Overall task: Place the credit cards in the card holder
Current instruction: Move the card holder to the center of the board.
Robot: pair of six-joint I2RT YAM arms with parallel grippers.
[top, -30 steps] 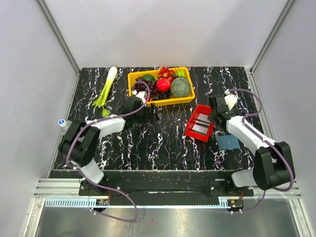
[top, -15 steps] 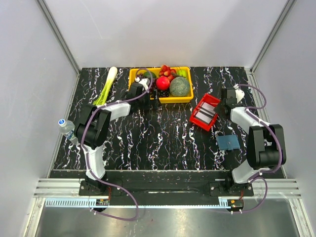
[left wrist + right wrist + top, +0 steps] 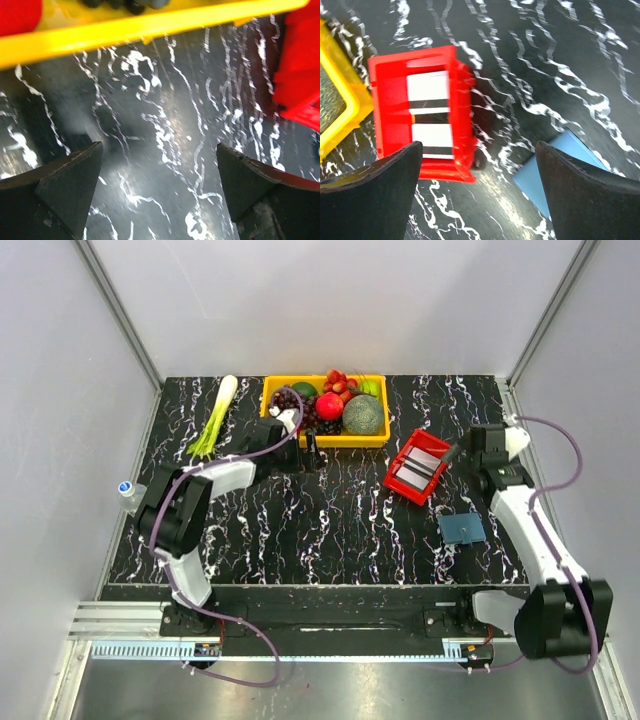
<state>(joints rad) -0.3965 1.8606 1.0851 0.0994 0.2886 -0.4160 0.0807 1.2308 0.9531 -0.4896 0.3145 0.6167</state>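
Note:
The credit cards (image 3: 420,468) lie in the red tray (image 3: 400,483) right of centre, white with dark stripes; the right wrist view shows the cards (image 3: 429,89) stacked flat in the tray (image 3: 387,105). The blue card holder (image 3: 463,529) lies shut on the table, nearer than the tray, and its corner (image 3: 560,167) shows in the right wrist view. My right gripper (image 3: 453,454) hovers open just right of the tray, and between its jaws (image 3: 479,150) there is the tray's end as well as table. My left gripper (image 3: 311,452) is open and empty (image 3: 159,150) by the yellow basket.
A yellow basket (image 3: 272,420) of fruit stands at the back centre, and its rim (image 3: 150,30) is close ahead of the left fingers. A leek (image 3: 213,418) lies at the back left. A small bottle (image 3: 127,491) stands at the left edge.
My right gripper has opened and drawn back to the right of the red tray, which now sits a little farther back. The left gripper has shifted slightly back toward the basket; the basket has straightened.

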